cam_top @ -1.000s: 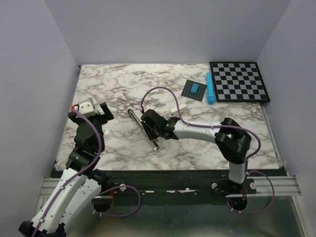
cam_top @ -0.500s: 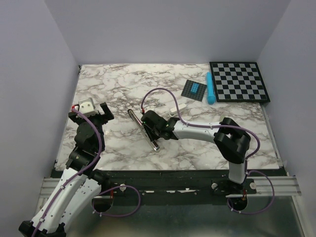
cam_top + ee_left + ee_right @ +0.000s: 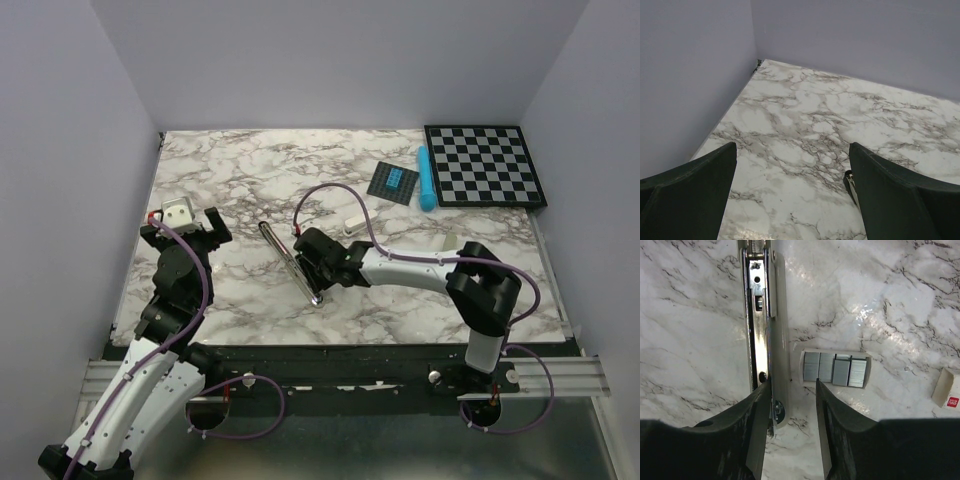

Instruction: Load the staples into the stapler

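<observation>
The stapler (image 3: 290, 264) lies opened on the marble, running diagonally from far left to near right. In the right wrist view its silver channel (image 3: 756, 320) is exposed beside a pale bar (image 3: 778, 330). Several grey staple strips sit in a small white tray (image 3: 835, 369) just right of it. A small white box (image 3: 947, 388) lies further right. My right gripper (image 3: 792, 390) is open over the stapler's near end, its left finger (image 3: 757, 430) against the bar. My left gripper (image 3: 792, 150) is open and empty, left of the stapler (image 3: 850, 184).
A checkered board (image 3: 485, 166) lies at the far right, with a blue pen (image 3: 426, 180) and a dark square with blue tiles (image 3: 393, 182) beside it. A small white item (image 3: 351, 223) lies behind my right arm. Walls close in the left, back and right sides.
My right arm has shifted slightly toward the near right, sliding its gripper along the stapler. The stapler and my left arm have stayed in place.
</observation>
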`<state>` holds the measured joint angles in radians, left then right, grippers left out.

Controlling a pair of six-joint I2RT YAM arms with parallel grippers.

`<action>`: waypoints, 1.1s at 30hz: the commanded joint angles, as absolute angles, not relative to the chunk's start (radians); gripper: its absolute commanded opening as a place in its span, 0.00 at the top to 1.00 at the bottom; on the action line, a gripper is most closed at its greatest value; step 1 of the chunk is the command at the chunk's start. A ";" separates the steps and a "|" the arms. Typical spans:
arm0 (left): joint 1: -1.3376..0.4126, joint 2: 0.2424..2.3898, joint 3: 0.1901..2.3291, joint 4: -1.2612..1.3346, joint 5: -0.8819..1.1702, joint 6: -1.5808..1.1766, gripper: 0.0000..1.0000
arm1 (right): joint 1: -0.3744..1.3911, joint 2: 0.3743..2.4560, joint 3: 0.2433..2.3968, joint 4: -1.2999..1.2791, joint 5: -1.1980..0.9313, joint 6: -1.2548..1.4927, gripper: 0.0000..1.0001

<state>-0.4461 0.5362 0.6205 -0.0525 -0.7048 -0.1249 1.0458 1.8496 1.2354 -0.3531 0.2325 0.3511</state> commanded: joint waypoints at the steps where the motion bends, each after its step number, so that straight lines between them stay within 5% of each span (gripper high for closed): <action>1: -0.440 0.541 0.614 -0.046 -0.689 -0.138 0.01 | 1.046 1.804 1.198 -0.417 0.187 0.362 0.51; 21: -0.436 0.666 0.658 -0.115 -0.623 -0.196 0.01 | 1.057 1.585 1.054 -0.213 0.101 0.299 0.51; 33: -0.296 1.057 0.814 -0.304 -0.250 -0.440 0.01 | 1.060 1.654 0.899 -0.041 0.040 0.328 0.52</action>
<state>-0.3515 0.9482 0.7483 -0.1955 -0.4374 -0.2981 1.0485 1.6302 0.9222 -0.1314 0.0643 0.3233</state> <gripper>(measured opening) 0.990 0.485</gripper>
